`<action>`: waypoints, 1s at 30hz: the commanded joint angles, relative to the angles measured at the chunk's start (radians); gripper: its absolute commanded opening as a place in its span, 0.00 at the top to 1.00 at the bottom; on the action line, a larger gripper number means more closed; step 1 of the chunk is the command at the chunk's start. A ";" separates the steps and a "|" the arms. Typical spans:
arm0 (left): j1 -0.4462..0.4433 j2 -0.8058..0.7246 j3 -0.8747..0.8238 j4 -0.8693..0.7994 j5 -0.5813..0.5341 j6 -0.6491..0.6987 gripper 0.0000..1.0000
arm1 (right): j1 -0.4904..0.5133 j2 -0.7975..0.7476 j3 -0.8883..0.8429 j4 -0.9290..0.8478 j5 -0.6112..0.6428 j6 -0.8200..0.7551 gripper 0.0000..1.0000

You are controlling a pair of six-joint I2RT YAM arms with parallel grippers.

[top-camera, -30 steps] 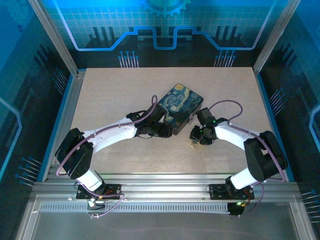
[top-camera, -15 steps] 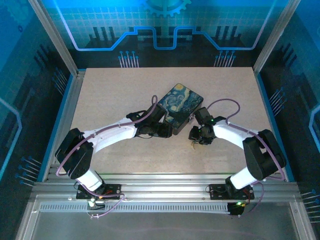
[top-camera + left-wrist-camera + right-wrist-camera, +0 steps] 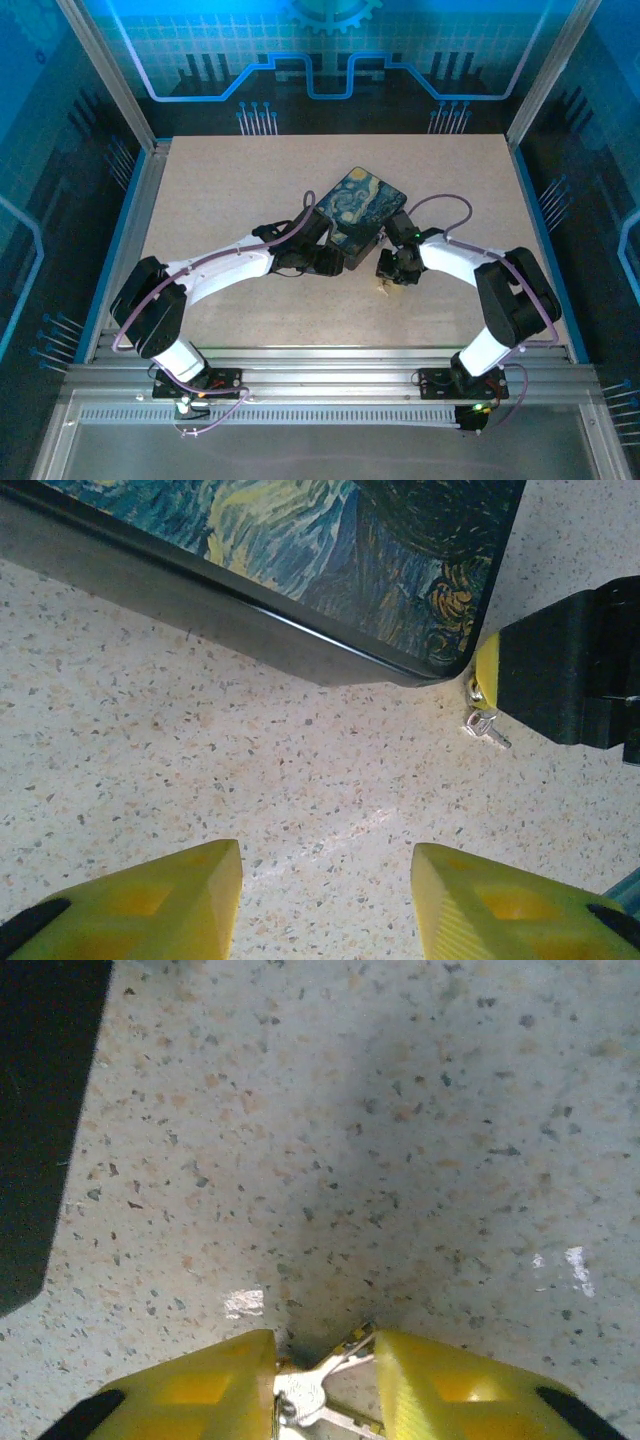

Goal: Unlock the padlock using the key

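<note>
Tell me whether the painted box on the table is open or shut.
Shut: the painted lid lies flush on the black box, with no gap showing along its edge.

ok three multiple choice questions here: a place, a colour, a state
1. Where is the small silvery metal key? A on the painted lid B between the yellow fingers of the right gripper C at the far edge
2. The black box's painted lid is: A red-striped B plain white C blue-yellow swirls
3. The left gripper is: A open over the speckled table B shut on the key C shut on the box
1B: the right wrist view shows it there. 2C: swirls seen from above. 3A: bare table between its fingers.
</note>
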 commanded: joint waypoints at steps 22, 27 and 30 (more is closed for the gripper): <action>0.012 -0.016 0.044 -0.049 -0.010 0.027 0.50 | 0.075 -0.059 0.087 -0.122 0.044 -0.244 0.76; 0.012 -0.016 0.044 -0.049 -0.008 0.029 0.50 | 0.076 -0.073 0.081 -0.142 0.056 -0.245 0.71; 0.014 -0.016 0.041 -0.047 -0.008 0.028 0.50 | 0.077 -0.059 0.077 -0.158 0.057 -0.245 0.70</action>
